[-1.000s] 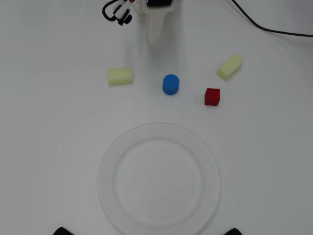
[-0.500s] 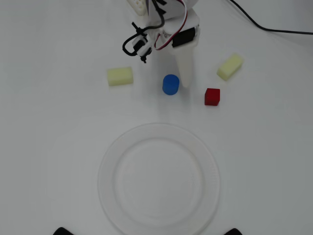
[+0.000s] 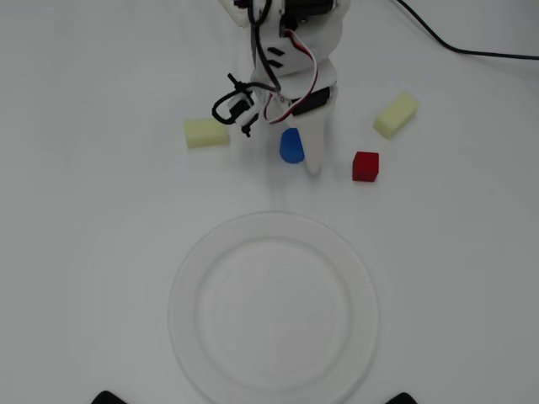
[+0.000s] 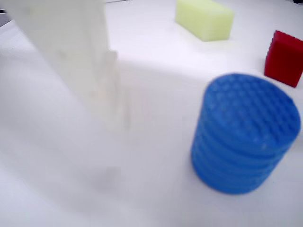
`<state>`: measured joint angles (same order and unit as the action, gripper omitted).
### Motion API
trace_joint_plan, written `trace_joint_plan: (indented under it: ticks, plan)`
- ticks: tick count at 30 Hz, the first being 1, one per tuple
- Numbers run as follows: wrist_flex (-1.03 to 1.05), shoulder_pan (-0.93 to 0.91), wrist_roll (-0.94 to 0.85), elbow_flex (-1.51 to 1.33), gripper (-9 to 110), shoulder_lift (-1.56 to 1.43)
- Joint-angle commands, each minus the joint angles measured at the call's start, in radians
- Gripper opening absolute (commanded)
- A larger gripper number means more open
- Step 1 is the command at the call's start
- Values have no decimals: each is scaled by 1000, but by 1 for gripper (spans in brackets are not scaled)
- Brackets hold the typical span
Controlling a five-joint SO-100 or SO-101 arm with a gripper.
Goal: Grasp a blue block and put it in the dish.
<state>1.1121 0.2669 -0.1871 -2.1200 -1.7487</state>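
One blue block (image 3: 291, 146), two yellow blocks (image 3: 206, 132).

In the overhead view the white plastic arm reaches down from the top edge, its two-finger gripper (image 3: 305, 156) pointing downward; one pale tapered finger (image 3: 313, 145) shows, the other hidden.

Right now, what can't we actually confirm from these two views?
- Gripper opening: overhead view shows one white finger beside the blue block; the arm's body covers the rest, so open or shut is unclear.
- Contact between finger and blue block: wrist view is blurred around the finger.
- Blue block's top: partly covered by the arm overhead.
- Dish: absent from the wrist view.
- Left yellow block: one end is behind the cables.
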Motion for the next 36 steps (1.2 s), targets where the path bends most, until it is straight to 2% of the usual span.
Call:
trace_joint_plan:
  ticks: [1,9,23,36]
  plan:
    - [-15,-25,-12,0,36,18]
    - [-26,-12,-20,0,34,26]
    - [-49,38,-3,5,22,26]
    - [-49,14,-38,58,23,87]
